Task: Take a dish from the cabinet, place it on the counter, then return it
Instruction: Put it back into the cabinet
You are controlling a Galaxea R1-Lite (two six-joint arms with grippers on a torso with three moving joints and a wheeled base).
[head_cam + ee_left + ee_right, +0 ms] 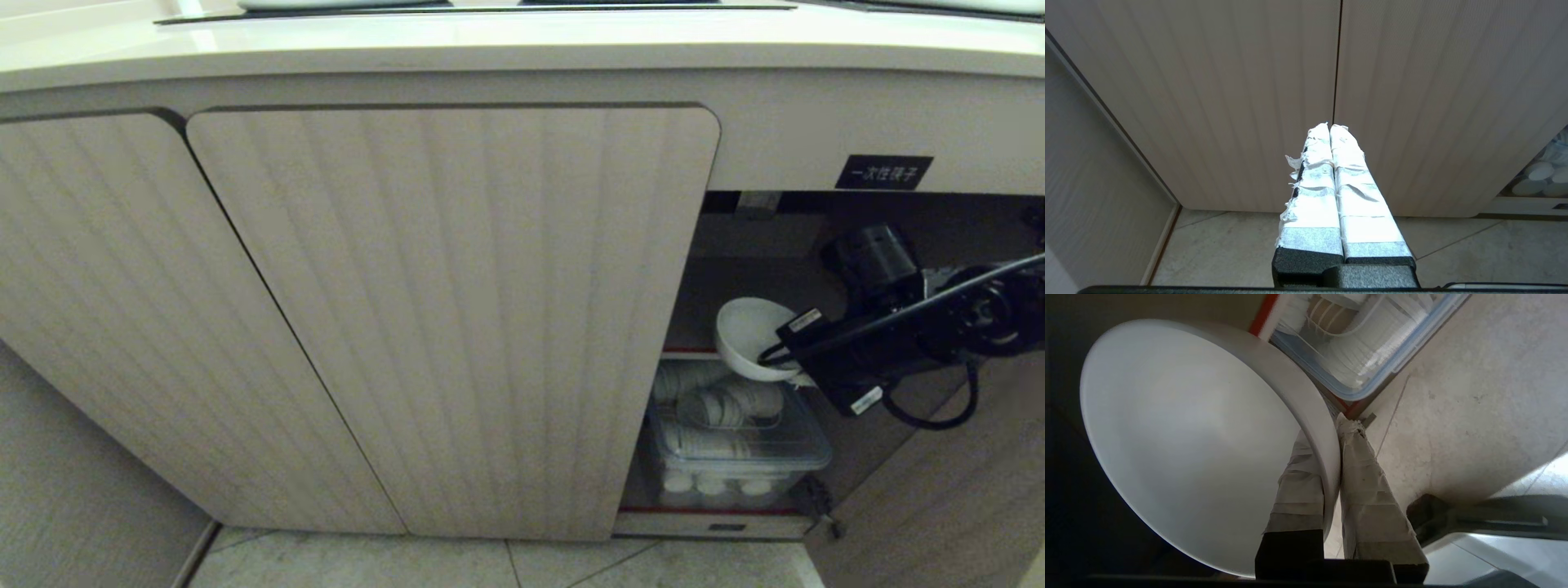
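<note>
Dish [747,335] rim gripped, cabinet [449,318] doorway

the dish [747,335] looks like smooth white glazed ceramic, the cabinet [457,318] doors a matt ribbed wood-look laminate, the counter [490,45] smooth and glossy, the bin [735,457] clear plastic, the floor [1216,249] mottled matt tile, the right gripper [1336,428] fingers [1367,490] wrapped in wrinkled cloth-like tape.

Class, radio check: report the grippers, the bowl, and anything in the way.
Right gripper shut on bowl rim, at open cabinet mouth. Left gripper shut, idle, facing closed doors. Bin of cups below bowl; path not blocked.
</note>
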